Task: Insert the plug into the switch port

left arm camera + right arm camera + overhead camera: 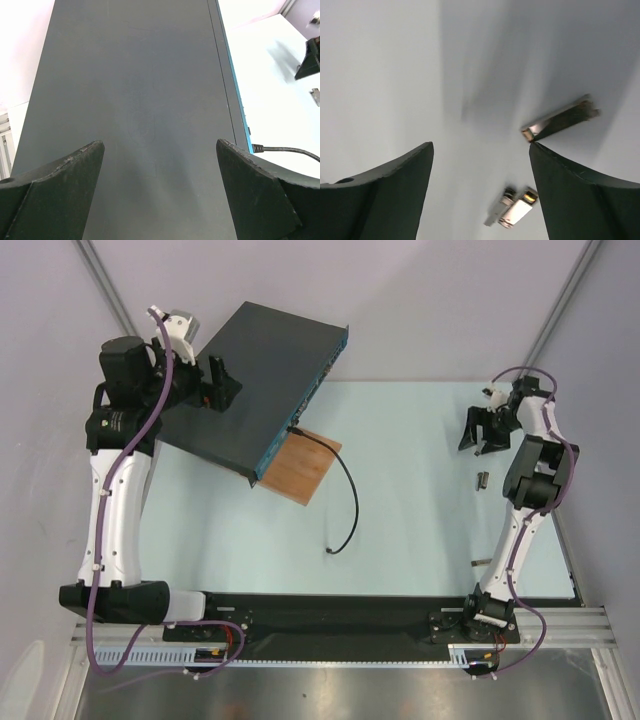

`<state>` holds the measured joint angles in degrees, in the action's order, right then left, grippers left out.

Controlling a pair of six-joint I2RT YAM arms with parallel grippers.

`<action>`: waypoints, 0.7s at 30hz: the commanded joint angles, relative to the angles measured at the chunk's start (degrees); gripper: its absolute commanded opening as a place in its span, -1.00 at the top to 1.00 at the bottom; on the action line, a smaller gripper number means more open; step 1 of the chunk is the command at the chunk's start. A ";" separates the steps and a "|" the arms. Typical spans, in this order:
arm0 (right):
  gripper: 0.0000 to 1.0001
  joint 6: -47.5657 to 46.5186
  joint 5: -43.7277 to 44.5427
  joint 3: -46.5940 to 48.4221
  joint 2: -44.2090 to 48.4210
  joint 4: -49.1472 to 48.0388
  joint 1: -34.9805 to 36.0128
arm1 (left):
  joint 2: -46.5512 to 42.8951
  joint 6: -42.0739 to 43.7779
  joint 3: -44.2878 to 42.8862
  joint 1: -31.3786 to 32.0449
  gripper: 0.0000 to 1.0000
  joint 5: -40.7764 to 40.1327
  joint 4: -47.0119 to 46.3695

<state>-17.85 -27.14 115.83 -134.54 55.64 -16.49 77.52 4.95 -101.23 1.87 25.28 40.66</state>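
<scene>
The switch point(262, 380) lies angled at the far left of the surface point(420, 440), with a black cable point(350, 500) seated in its teal front. The plug point(560, 117), seemingly a small metal piece, lies well right of the switch, not yet picked up. Above it is the right claw point(480, 145), open and empty. The left claw point(160, 142), spread wide and empty, hovers over the switch's top.

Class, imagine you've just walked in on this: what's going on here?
Two robot arms are at a table. The left gripper stands open over the dark top of the switch, holding nothing. The right gripper is open too, near three small metal connectors, none in its grasp. A black cable already sits plugged into the switch's front face.
</scene>
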 commanded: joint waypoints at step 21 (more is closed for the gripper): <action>-0.53 7.12 22.39 7.83 -5.91 -7.21 1.55 | -0.96 -1.88 1.30 0.24 -1.00 -0.58 -3.40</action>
<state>-12.38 -6.98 122.28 -139.26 50.70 -15.75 77.49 3.42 -99.81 1.87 25.08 39.51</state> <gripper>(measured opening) 0.772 0.996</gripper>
